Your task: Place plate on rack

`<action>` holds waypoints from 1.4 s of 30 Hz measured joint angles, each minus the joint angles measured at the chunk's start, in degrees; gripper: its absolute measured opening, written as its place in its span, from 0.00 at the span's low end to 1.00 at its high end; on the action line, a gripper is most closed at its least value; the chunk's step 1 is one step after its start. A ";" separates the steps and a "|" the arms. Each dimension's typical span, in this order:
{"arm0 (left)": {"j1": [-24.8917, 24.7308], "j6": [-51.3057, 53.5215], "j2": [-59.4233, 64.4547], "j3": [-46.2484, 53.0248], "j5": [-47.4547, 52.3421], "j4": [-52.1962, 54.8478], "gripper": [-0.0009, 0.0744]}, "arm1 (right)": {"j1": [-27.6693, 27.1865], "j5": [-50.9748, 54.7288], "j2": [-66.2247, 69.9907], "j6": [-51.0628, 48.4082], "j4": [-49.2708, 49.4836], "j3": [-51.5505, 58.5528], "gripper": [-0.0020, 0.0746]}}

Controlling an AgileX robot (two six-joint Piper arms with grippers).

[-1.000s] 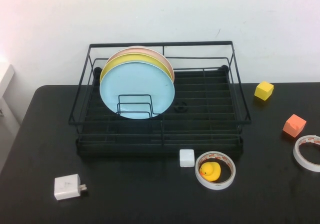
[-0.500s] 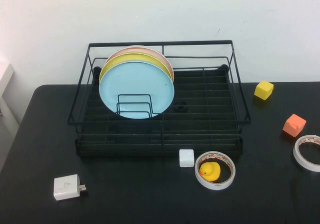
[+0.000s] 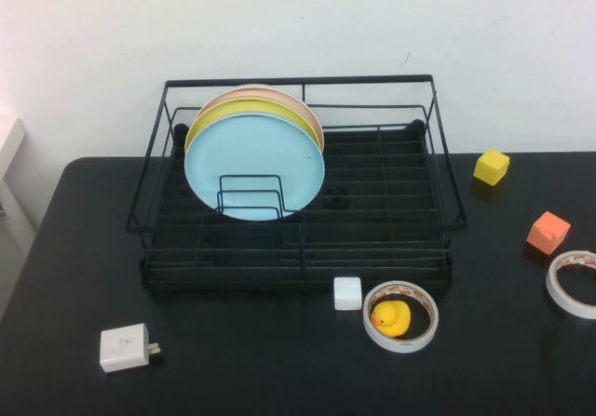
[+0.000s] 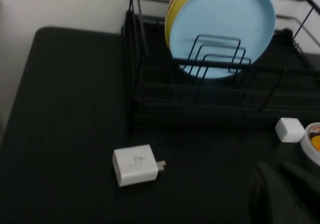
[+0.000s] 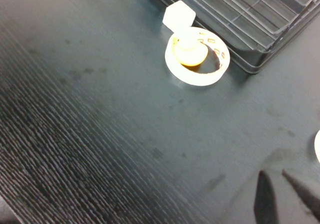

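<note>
Plate [image 3: 254, 165] already stands upright in the rack [image 3: 391, 213], well ahead of the left gripper [image 4: 285, 194] and right gripper [image 5: 280, 194]. Both look nearly closed and empty; best keep them clear.

yellow duck [image 5: 190, 57] inside tape ring [image 5: 197, 58]; white cube [image 5: 178, 15] touching; rack [image 5: 250, 13] beside

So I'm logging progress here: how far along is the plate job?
It looks done: the light blue plate stands upright in the black wire dish rack, in front of the yellow plate. Nothing is in hand; the left gripper and right gripper sit high over the table. Nothing visible remains.
</note>
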 joint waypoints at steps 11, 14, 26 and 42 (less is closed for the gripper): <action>4.52 -0.11 -2.80 1.83 -3.05 2.70 0.01 | 0.00 0.00 0.00 0.00 0.09 0.00 0.02; 8.37 -0.11 -5.32 4.34 -7.93 -0.62 0.01 | 0.00 0.00 0.00 0.00 0.09 0.00 0.02; 14.63 0.76 -6.64 19.48 -18.92 -7.11 0.01 | 0.00 0.15 0.00 0.00 0.13 0.00 0.02; 11.75 4.61 -6.75 19.38 -17.15 -6.97 0.01 | 0.00 0.18 0.00 0.00 0.22 0.00 0.02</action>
